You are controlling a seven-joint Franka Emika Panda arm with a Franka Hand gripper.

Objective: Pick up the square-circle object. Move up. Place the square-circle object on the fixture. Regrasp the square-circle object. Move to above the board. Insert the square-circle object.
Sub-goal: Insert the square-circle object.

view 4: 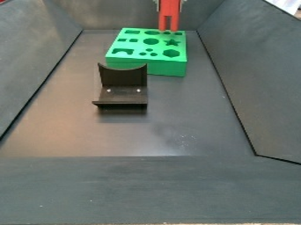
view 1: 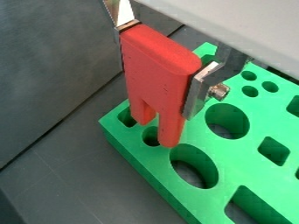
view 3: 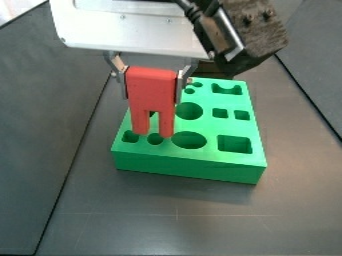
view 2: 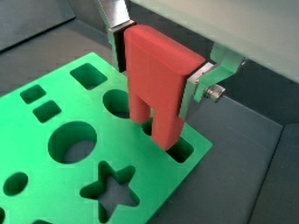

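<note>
Your gripper (view 1: 163, 57) clenches the red peg (view 1: 158, 79) upright over the green board (view 3: 201, 140), prongs not yet in the holes at its edge, so judging by that, lining up and lowering in remain.

The pincer (view 3: 151, 72) has open air above the board (view 3: 221, 150); the fixture (view 4: 121, 85) stands well apart.

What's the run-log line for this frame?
phase: insert | gripper: shut on square-circle object | prongs: above board | fixture: empty
</note>
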